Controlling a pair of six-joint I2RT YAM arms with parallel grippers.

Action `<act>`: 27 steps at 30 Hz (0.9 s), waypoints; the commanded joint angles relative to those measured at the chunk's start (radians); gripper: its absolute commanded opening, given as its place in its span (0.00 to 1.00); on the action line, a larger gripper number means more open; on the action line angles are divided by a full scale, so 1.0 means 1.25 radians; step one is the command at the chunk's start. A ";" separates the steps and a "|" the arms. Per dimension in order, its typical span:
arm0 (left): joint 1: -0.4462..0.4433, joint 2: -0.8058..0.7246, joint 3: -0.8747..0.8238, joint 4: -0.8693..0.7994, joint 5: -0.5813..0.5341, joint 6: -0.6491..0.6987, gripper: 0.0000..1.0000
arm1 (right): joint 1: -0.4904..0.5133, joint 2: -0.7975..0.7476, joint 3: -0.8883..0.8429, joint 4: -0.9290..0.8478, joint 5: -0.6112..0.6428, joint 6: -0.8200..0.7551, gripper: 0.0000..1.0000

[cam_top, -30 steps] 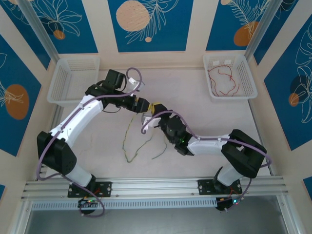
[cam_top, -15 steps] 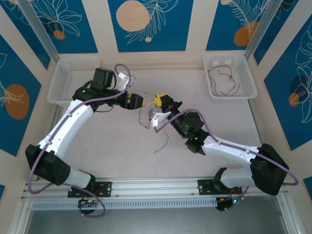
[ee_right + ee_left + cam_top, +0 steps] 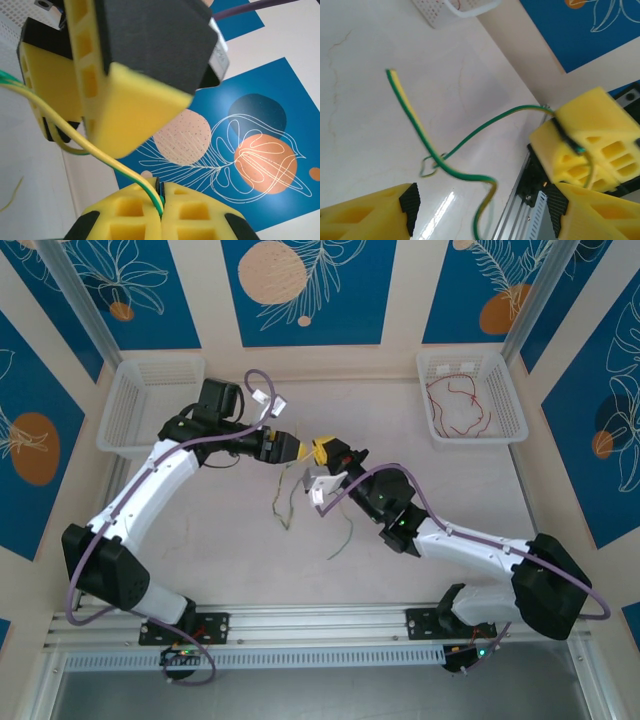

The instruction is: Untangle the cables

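My right gripper is shut on a green-and-yellow cable, pinched between its yellow fingers. From there the cable hangs down to the table. My left gripper faces the right one, almost touching it, and stands open. The same cable runs loosely through the gap between the left gripper's pads without being clamped. A small knot-like loop shows on it. The cable's other end hangs below the right gripper. A red cable lies in the right basket.
A white basket stands at the back right and a second one at the back left. The aluminium rail runs along the near edge. Both arms meet over the table's middle.
The right arm stretched up and back, lifting the cable off the table. The left gripper then moved right, closing the gap to the right gripper. The hanging cable shifted slightly.
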 commanded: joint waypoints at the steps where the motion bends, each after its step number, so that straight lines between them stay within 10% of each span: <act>1: -0.009 0.019 0.002 0.025 0.048 -0.009 0.71 | 0.013 0.024 0.029 0.075 0.002 -0.024 0.00; 6: -0.023 0.066 0.015 -0.008 0.054 0.009 0.67 | 0.017 0.046 0.041 0.100 0.000 -0.022 0.00; 16: -0.018 0.039 0.001 -0.007 -0.037 0.006 0.00 | 0.011 0.045 0.031 0.090 0.030 0.001 0.00; 27: 0.073 -0.092 -0.073 0.150 -0.251 -0.110 0.00 | -0.003 -0.062 -0.023 -0.079 0.061 0.176 0.00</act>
